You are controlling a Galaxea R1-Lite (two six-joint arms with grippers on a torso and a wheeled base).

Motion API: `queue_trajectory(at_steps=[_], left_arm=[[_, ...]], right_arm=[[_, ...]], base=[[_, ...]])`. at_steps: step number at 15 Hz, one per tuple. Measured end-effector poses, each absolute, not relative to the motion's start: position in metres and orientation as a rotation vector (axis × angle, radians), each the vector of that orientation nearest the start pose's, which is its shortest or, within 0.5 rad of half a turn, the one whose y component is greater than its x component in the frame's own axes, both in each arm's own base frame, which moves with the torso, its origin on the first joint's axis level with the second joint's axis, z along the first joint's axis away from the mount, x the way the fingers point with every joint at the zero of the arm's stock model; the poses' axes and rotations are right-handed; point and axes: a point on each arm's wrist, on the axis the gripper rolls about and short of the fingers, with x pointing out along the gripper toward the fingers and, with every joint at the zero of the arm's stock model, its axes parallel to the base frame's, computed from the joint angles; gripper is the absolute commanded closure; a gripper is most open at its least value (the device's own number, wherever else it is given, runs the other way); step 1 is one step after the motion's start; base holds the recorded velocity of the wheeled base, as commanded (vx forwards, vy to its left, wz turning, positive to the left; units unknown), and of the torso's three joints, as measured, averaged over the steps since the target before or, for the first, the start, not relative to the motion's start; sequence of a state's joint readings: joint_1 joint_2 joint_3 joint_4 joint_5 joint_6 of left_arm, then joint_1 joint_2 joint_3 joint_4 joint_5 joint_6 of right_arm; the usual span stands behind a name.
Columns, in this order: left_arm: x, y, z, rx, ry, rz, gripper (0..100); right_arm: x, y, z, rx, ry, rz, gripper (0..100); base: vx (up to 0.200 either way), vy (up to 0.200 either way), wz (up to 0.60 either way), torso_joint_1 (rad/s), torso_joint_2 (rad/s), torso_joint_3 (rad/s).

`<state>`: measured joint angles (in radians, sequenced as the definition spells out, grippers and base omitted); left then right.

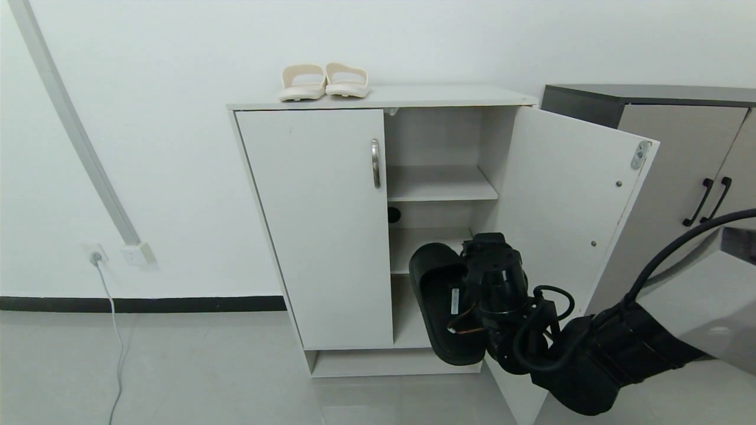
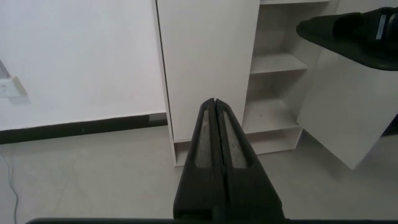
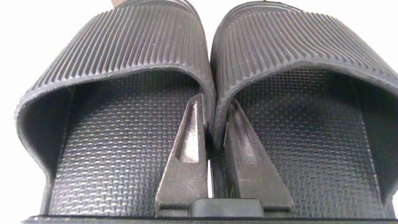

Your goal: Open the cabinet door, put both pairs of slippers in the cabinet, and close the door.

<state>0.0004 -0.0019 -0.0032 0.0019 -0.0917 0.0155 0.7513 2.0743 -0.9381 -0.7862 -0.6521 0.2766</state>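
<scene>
- Cabinet (image 1: pixel 449 94): 1, white, boxy flat panels, smooth matt finish; stood against the wall.
- Grey cabinet (image 1: pixel 667 153): 1, just beside the white one on the right; 2 black bar handles (image 1: pixel 709 200) are seen on it.
- Doors: 2. Left door (image 1: pixel 319 230) is shut. Right door (image 1: pixel 561 195) is swung wide open, with its inner face shown.
- Shelves: 2 white boards, upper (image 1: pixel 440 186) and lower (image 1: pixel 413 248), plus a bottom board (image 1: pixel 407 321), all seen through the open half.
- Conduit (image 1: pixel 71 124): 1 grey strip, run slantwise down the wall to a small box (image 1: pixel 137 254).
- Black slippers (image 1: pixel 440 301): 1 pair, 2 pieces, rubbery; straps are ribbed and footbeds finely studded. Held on end, side by side, in front of the lower part of the open half. Whether the opening has been entered cannot be told.
- Beige slippers (image 1: pixel 325 81): 1 pair, 2 pieces, smooth with wide open-toe straps; laid touching on the cabinet top, over the left door.
- Right gripper (image 3: pixel 214 149): clamped on the black slippers. One finger (image 3: pixel 186 162) is placed in each footbed, and the adjoining inner edges are pinched between them.
- Left gripper (image 2: pixel 214 106): fingers pressed together, nothing held; kept low, well apart from the cabinet and pointed at it.
- Door handle (image 1: pixel 375 163): 1, metal, curved bar, vertical, on the left door's inner edge.
- Socket (image 1: pixel 94 255): 1, with 1 pale cable (image 1: pixel 115 330) hung from it to the floor.
</scene>
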Motion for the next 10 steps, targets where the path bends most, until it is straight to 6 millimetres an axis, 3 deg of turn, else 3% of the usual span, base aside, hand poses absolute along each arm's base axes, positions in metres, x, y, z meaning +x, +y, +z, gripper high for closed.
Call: queue_trajectory(at_steps=[10], left_arm=[[-0.023, -0.002, 0.076, 0.007, -0.003, -0.09, 100]], right_arm=[[0.319, 0.224, 0.07, 0.011, 0.314, -0.03, 100]], base=[[0.0, 0.0, 0.0, 0.0, 0.0, 0.0]])
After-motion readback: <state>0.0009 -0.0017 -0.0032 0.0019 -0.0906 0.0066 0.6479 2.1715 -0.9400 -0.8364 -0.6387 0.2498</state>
